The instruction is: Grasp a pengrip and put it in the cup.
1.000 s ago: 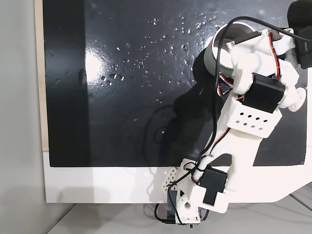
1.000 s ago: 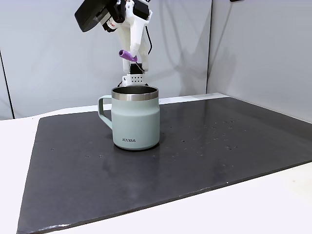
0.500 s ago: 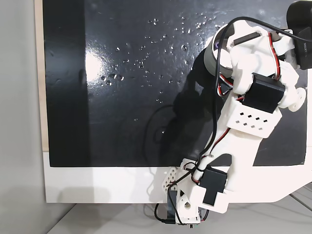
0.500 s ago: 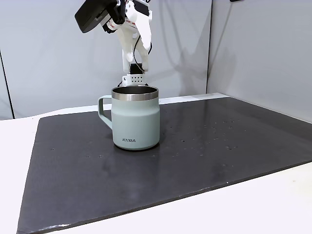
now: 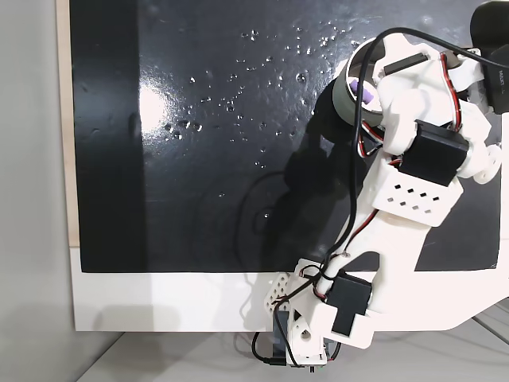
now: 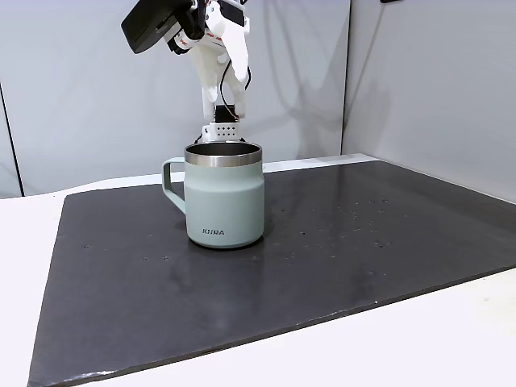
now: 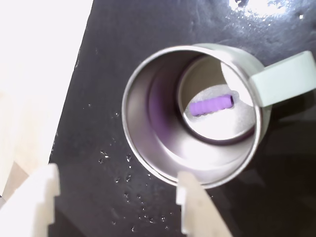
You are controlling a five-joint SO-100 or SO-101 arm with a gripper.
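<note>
A small lilac-purple ribbed soft tube, the pengrip (image 7: 212,105), lies flat on the shiny steel bottom of a round metal mug, the cup (image 7: 148,163). In a fixed view the cup (image 6: 224,201) is pale grey-green outside, with a side handle, standing upright on a dark, glossy mat (image 6: 339,258) speckled with droplets. The white plastic gripper (image 7: 118,197) hangs above the cup's mouth, its two fingers spread apart and holding nothing. In a fixed view the gripper (image 6: 224,85) sits well above the rim.
</note>
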